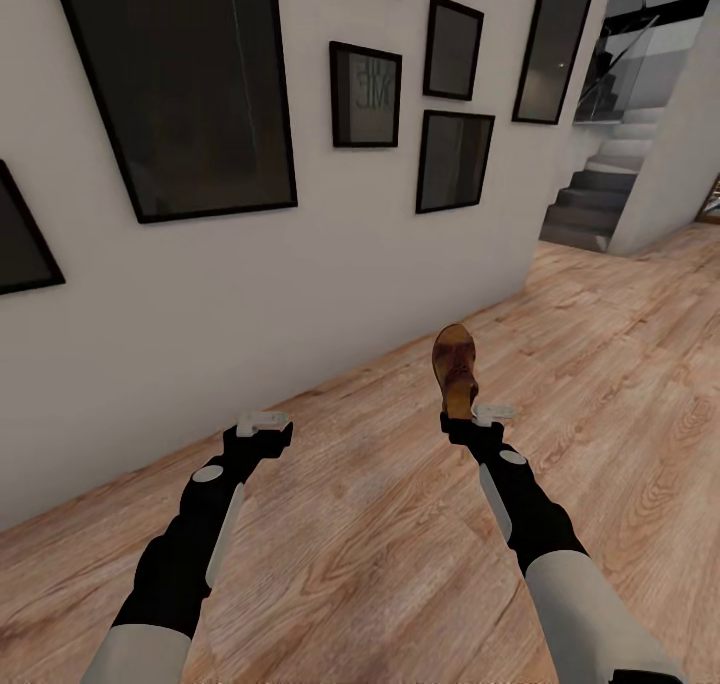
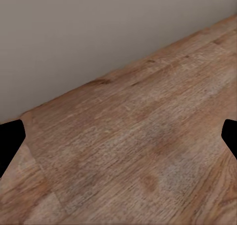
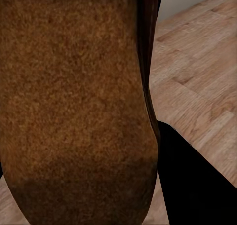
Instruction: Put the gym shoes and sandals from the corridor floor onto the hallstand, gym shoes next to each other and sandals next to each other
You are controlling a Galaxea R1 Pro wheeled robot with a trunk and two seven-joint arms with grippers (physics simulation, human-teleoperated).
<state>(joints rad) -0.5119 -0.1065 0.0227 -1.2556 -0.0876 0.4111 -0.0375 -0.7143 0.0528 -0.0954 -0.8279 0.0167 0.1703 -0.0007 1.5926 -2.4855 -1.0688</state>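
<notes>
Wood-grain plank corridor floor runs beside a pale wall hung with dark picture frames; a staircase stands at the far end.

Step in hand, as judged: transport of one sandal toward the hallstand.

The right gripper is closed on a sandal, held off the floor and standing up out of the gripper. The left gripper holds nothing; its fingers sit wide apart over bare planks.

Sandal appearance: dark brown leather. The right wrist view presents a broad, grainy brown face of it close to the camera.

Next move: locate the hallstand, approach it, and set the sandal on a shelf, leaving space beside it for its partner.
</notes>
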